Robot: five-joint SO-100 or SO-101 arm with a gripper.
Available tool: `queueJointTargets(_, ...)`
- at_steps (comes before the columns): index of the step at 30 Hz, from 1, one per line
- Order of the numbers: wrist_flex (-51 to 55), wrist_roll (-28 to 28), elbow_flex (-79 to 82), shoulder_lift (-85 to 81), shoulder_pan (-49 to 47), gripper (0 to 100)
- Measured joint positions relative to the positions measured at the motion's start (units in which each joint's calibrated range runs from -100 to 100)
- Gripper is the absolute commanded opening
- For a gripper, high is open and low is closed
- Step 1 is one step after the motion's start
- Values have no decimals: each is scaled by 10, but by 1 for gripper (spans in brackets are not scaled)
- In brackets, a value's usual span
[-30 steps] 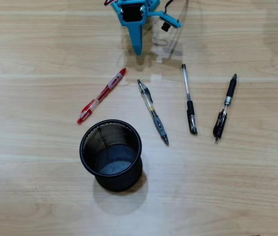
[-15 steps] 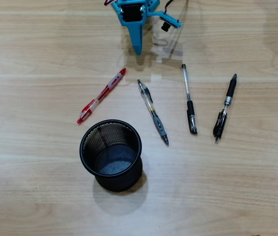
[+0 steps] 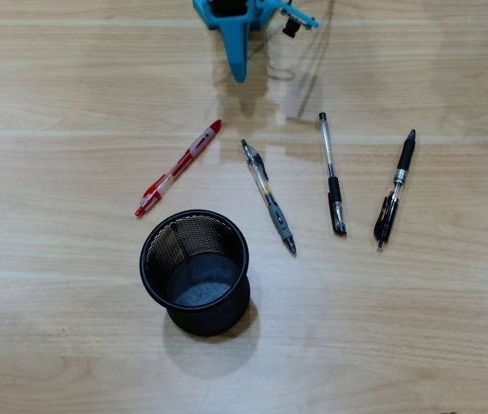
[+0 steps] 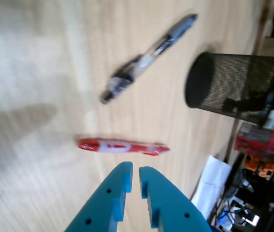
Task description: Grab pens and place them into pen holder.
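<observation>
The blue gripper had moved up toward the top edge in the overhead view, its fingers almost together and holding nothing. All four pens stayed flat on the table. The red pen lay beside the pen holder.

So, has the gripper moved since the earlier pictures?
Yes. In the overhead view the gripper has shifted toward the top edge, farther from the red pen, which lies where it did.
</observation>
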Motion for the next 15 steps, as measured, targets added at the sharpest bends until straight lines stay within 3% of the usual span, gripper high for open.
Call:
queueJointTargets(10,0,-2,-182,222,0,2)
queueJointTargets(15,0,-59,-231,264,22,2)
